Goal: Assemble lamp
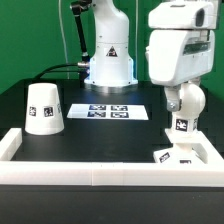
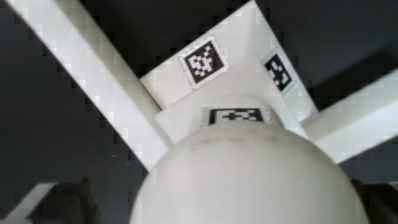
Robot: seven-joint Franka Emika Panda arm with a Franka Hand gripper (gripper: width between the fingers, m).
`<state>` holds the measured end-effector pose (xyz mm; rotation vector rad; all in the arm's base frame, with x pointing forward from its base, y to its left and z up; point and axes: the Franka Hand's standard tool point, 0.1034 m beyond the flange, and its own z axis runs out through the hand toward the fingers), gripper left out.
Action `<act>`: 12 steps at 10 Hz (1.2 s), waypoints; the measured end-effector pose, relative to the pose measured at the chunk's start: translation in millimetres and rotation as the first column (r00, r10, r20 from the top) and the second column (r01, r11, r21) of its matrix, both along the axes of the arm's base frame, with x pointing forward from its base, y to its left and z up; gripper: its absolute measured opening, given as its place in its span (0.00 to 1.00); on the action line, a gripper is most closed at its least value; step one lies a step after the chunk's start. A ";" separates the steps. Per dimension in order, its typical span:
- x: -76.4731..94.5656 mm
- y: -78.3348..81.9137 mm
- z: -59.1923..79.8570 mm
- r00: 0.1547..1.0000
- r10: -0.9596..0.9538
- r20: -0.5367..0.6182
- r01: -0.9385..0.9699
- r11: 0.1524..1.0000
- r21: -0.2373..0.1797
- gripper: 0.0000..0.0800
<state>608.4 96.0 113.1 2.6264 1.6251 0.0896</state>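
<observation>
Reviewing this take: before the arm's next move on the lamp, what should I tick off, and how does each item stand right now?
1. Bulb upright on the base: ok, it stands vertical by the border frame's corner.
2. Gripper centred over the bulb: ok, the wrist view looks straight down on its rounded top.
3. Gripper open: ok, the exterior view shows a finger beside the bulb.
4. Bulb fully seated in the base: cannot tell.
5. Shade free to fetch: ok, standing alone at the exterior view's left.
6. Marker board uncovered: ok.
</observation>
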 end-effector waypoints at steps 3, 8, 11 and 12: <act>-1.3 6.9 -4.8 0.972 0.234 -0.015 -0.234 0.970 -0.061 0.87; -0.6 6.6 -5.7 0.838 0.542 -0.059 -0.545 0.828 -0.131 0.87; -0.1 3.0 -5.9 0.838 0.543 -0.062 -0.546 0.827 -0.137 0.87; -0.1 2.7 -5.9 0.838 0.542 -0.062 -0.545 0.827 -0.137 0.87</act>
